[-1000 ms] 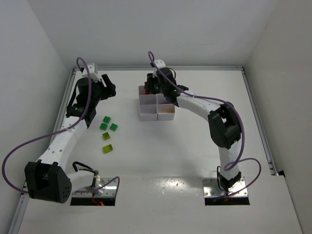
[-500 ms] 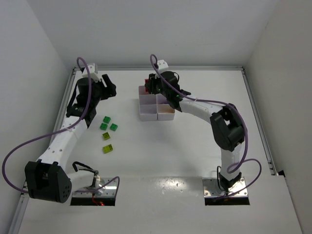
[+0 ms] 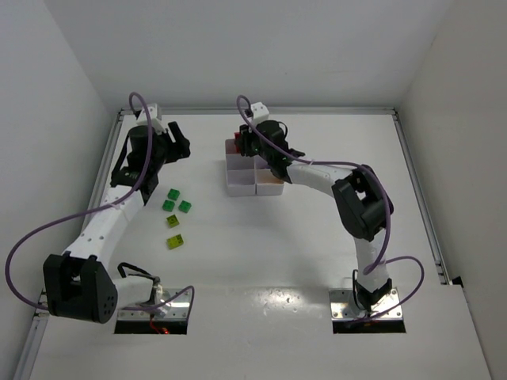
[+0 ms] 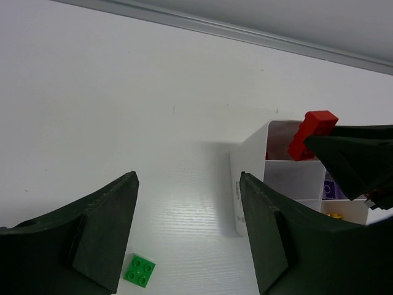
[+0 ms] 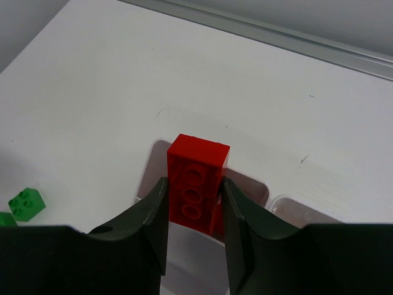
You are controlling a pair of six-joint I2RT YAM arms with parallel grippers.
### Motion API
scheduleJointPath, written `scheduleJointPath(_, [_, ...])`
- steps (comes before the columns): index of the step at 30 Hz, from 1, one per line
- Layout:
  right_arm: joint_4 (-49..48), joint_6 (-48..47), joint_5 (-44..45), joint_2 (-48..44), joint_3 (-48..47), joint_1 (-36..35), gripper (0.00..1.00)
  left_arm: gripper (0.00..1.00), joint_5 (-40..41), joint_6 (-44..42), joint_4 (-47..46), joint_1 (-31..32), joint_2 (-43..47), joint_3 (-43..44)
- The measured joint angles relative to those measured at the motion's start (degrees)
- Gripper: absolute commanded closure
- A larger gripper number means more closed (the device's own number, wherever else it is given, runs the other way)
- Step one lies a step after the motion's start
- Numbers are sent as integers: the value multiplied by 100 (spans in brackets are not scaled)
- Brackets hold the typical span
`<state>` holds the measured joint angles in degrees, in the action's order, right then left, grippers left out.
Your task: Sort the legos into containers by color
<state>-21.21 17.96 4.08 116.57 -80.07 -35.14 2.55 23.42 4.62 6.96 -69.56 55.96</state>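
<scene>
White desk within plain white walls, from above: the six-compartment tray (image 3: 240, 190) stands toward the far edge with the right gripper (image 3: 248, 144) over its far-left compartment. Three green bricks (image 3: 184, 207) and two lime-yellow bricks (image 3: 175, 242) lie loose toward the left edge, well apart from the tray. Left wrist: the left gripper (image 4: 187, 230) hangs spread and empty, and the red brick (image 4: 313, 132) sits tilted above that compartment's rim. Right wrist: the right gripper is clenched on the brick's long sides; I advise centring it inside the walls and lowering before release, with nothing obstructing.

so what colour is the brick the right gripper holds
Red brick, clearest in the right wrist view.
</scene>
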Motion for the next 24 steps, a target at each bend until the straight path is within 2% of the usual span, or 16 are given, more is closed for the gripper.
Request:
scheduleJointPath(6, [-160,-87,0,96,0,0,100,27,11,-33,2,0,-24,0])
scheduleJointPath(9, [-260,-131,0,162,0,0,86,27,17,-44,0,0,-50,0])
scheduleJointPath(12, [-280,-179,-20,199,0,0,61,27,20,-46,2,0,-94,0])
scheduleJointPath(15, [-326,-256,-22,201,2,0,48,25,20,-46,0,0,-96,0])
scheduleJointPath(16, [-365,-278,-26,201,9,0,39,25,20,-46,2,0,-96,0])
scheduleJointPath(17, [-409,-289,-26,201,22,0,35,25,20,-46,2,0,-96,0])
scheduleJointPath(20, [-494,-372,-72,201,79,0,30,25,20,-46,0,0,-96,0])
scheduleJointPath(24, [-507,-398,-299,92,234,0,33,25,15,-87,-9,17,-55,-2])
